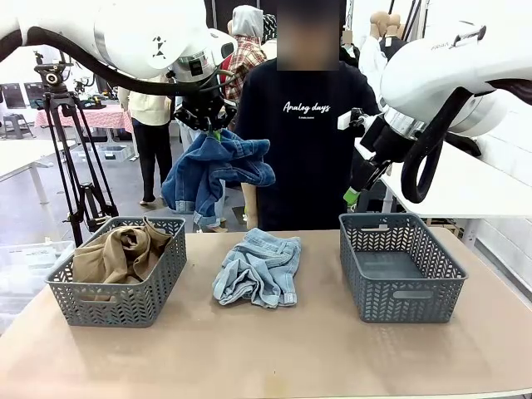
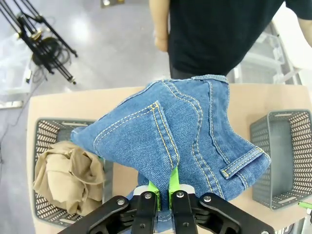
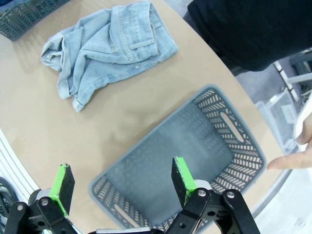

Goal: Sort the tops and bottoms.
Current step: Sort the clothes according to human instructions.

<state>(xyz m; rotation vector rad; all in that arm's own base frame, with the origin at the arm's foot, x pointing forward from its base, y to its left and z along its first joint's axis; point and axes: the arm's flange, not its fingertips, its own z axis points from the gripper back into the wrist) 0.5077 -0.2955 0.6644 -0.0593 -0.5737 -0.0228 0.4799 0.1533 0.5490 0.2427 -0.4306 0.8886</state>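
Dark denim garment (image 1: pixel 218 169) hangs off the left claw (image 1: pixel 205 125), green pads pinched tight on a fold of it (image 2: pixel 164 183). It is up in the air, clear of the table (image 1: pixel 266 357), in front of the person (image 1: pixel 307 141) at the far side. Pale denim garment (image 1: pixel 258 268) lies crumpled mid-table between the two baskets, touching neither. Tan shirt (image 1: pixel 120 252) is bunched inside the left basket (image 1: pixel 116 306), spilling a bit over the rim. Right claw (image 1: pixel 353 198) hovers above the right basket (image 1: pixel 399 298), fingers spread wide (image 3: pixel 121 170), nothing between them. Right wrist view looks down into that basket (image 3: pixel 243 141): bare floor.
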